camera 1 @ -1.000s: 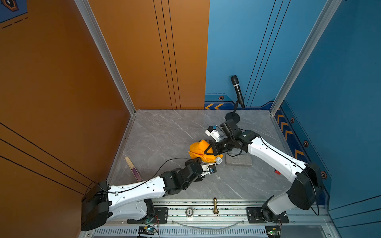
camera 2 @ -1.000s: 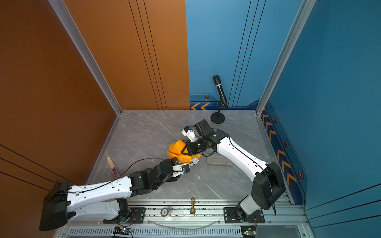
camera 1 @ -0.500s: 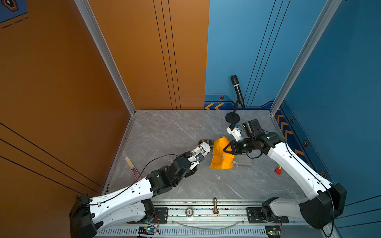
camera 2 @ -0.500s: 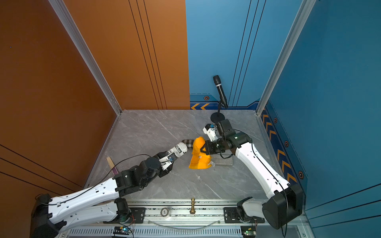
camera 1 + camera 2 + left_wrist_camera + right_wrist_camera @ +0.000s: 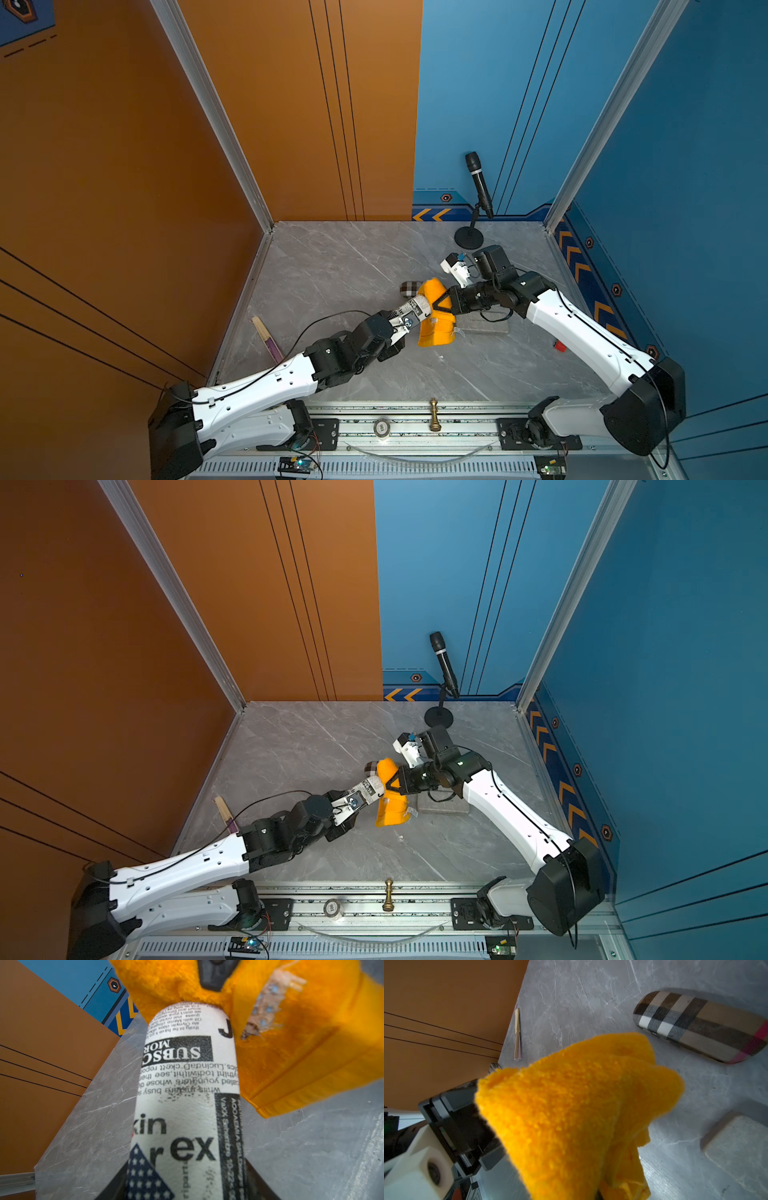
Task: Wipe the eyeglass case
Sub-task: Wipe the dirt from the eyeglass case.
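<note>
At table centre, your left gripper (image 5: 409, 319) clamps the newsprint eyeglass case (image 5: 419, 306); your right gripper (image 5: 437, 306), at three o'clock, pinches the orange cloth (image 5: 435, 334) draped over its tip. Hard strokes could lever the case loose.

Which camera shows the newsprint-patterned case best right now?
Left wrist: the newsprint case is close up, print readable, far end against the orange cloth. Both top views show only a short stretch of it beside the cloth. In right wrist, the cloth hides it.

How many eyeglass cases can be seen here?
2. A newspaper-print case is held by the left gripper, against the orange cloth. A plaid case lies on the table beyond the cloth. None else shows.
</note>
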`<action>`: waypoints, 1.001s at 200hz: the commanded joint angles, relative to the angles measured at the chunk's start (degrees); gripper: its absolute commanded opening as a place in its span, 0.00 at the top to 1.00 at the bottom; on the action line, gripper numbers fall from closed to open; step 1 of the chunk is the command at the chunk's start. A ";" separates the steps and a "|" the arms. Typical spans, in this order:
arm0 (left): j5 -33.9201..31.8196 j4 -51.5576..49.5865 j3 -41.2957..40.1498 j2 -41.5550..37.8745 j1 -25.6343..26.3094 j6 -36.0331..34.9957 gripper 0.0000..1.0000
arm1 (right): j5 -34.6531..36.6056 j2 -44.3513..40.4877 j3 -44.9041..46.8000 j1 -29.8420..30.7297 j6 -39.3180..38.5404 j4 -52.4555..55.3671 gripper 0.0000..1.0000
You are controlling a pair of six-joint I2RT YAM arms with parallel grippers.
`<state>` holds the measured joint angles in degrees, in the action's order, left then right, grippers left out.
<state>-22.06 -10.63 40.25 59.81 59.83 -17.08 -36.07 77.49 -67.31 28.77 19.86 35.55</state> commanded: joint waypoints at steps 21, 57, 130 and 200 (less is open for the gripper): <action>1.39 6.74 -0.78 -2.35 1.74 1.03 0.67 | -5.10 1.86 0.40 0.38 2.56 -8.79 1.00; 3.00 7.12 -0.95 -3.88 -2.49 1.17 0.68 | -12.52 0.07 4.54 0.12 7.74 -13.93 1.00; 6.23 4.95 0.66 -1.20 0.19 0.84 0.68 | -14.29 5.63 -1.32 -1.38 4.80 -11.76 1.00; 4.28 5.69 -0.36 -5.34 -6.60 2.61 0.68 | -15.26 0.86 5.17 0.22 5.42 -9.35 1.00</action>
<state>-16.75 -10.63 38.81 57.89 57.28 -16.49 -47.92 81.54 -65.49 27.86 25.36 22.87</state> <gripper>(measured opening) 0.604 0.076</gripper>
